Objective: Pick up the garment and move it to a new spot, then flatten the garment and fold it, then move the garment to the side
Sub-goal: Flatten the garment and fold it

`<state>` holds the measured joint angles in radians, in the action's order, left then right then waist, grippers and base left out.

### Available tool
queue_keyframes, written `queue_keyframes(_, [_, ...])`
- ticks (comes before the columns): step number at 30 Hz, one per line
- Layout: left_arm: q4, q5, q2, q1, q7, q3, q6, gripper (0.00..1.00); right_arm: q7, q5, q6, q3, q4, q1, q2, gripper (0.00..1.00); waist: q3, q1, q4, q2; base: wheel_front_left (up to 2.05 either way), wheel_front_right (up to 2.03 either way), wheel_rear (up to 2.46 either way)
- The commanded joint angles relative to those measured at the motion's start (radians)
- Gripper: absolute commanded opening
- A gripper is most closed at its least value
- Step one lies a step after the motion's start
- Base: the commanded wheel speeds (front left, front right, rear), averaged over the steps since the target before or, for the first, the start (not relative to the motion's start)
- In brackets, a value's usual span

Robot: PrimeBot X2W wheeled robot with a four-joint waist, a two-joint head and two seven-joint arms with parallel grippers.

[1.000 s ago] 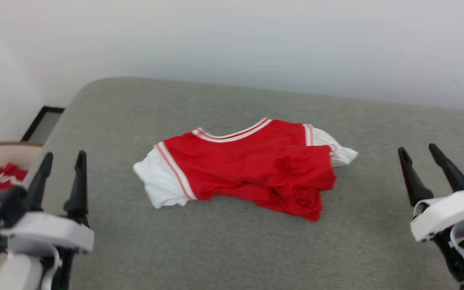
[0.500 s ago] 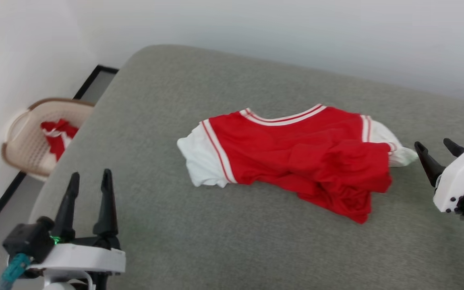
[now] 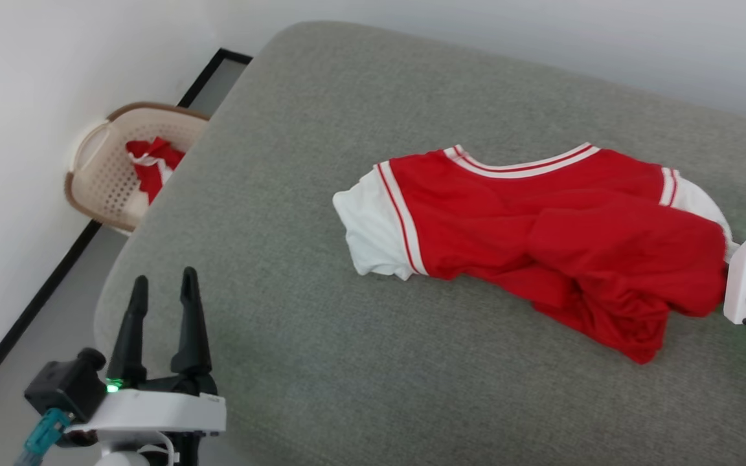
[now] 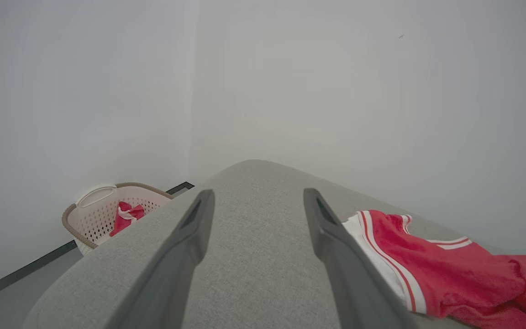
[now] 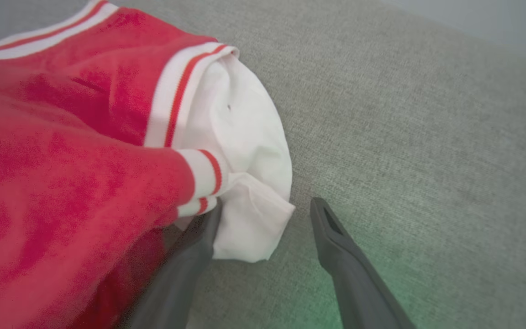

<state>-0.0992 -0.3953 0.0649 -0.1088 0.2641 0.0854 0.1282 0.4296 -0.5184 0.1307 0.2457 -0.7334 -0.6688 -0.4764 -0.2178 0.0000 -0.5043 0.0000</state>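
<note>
Dark fingers of the right gripper (image 5: 265, 205) stand spread wide around the white sleeve (image 5: 244, 137). One finger is tucked against the cuff's folded edge, the other rests over bare cloth of the grey padded surface (image 3: 347, 362). Nothing is pinched yet.

The left gripper (image 3: 164, 277) is likewise parted and empty, above the surface's near left corner and well apart from the shirt.

The garment (image 3: 541, 220) lies toward the right side of the surface, collar facing the far edge. Its lower half is bunched into loose folds (no number print shows from here).

Off the left edge, on the floor, a perforated basket (image 3: 114, 168) holds another red cloth.

As I judge it, the task is at its opening. The pick-up is only being lined up, and the moving, flattening, folding and setting aside all remain.
</note>
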Motion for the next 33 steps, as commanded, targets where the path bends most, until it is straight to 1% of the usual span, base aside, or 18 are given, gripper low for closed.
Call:
queue_keyframes(1, [0.006,-0.008,-0.005,-0.008,0.000,-0.002,0.003,1.00,0.002,0.005,0.000,0.009,-0.012,-0.012,0.001,1.00,-0.018,0.0000,-0.019,0.0000,0.00,0.00,0.00])
queue_keyframes(2, [0.009,-0.010,-0.005,-0.007,0.000,-0.005,0.003,1.00,0.008,0.006,0.000,0.017,-0.035,-0.019,0.003,0.97,-0.019,0.0000,-0.021,0.0000,0.00,0.00,0.00])
queue_keyframes(3, [0.010,-0.015,-0.006,-0.003,0.000,-0.008,0.003,1.00,0.012,0.001,0.000,0.025,-0.057,-0.025,0.005,0.36,-0.021,0.0000,-0.023,0.0000,0.00,0.00,0.00])
queue_keyframes(4, [0.011,-0.018,-0.007,0.000,0.000,-0.010,0.003,1.00,0.016,-0.005,0.000,0.033,-0.077,-0.029,0.008,0.00,-0.022,0.0000,-0.024,0.0000,0.00,0.00,0.00])
queue_keyframes(10, [0.022,-0.007,-0.009,0.019,0.000,-0.010,0.003,1.00,0.003,-0.029,-0.001,0.078,-0.137,-0.074,0.014,0.00,-0.015,0.0000,-0.013,0.0000,0.00,0.00,0.00])
queue_keyframes(15, [0.029,0.008,-0.007,0.042,0.000,0.010,0.003,1.00,0.013,-0.068,-0.001,0.108,-0.126,-0.092,-0.009,0.00,0.008,0.0000,0.017,0.0000,0.00,0.00,0.00])
queue_keyframes(20, [0.031,0.025,0.007,0.063,0.000,0.026,0.003,1.00,0.035,-0.127,0.000,0.130,-0.062,-0.065,-0.040,0.00,0.039,0.0000,0.065,0.0000,0.00,0.00,0.00])
queue_keyframes(25, [0.033,0.032,0.030,0.090,0.000,0.024,0.003,1.00,0.042,-0.176,0.000,0.137,0.035,-0.008,-0.093,0.00,0.069,0.0000,0.128,0.0000,0.00,0.00,0.00])
queue_keyframes(29, [0.030,0.037,0.044,0.113,0.000,0.040,0.003,1.00,0.047,-0.210,0.000,0.117,0.110,0.064,-0.130,0.00,0.096,0.0000,0.177,0.0000,0.00,0.00,0.00])
queue_keyframes(33, [0.035,0.028,0.050,0.130,0.000,0.049,0.003,1.00,0.063,-0.239,0.000,0.076,0.170,0.148,-0.171,0.00,0.119,0.0000,0.218,0.0000,0.00,0.00,0.00])
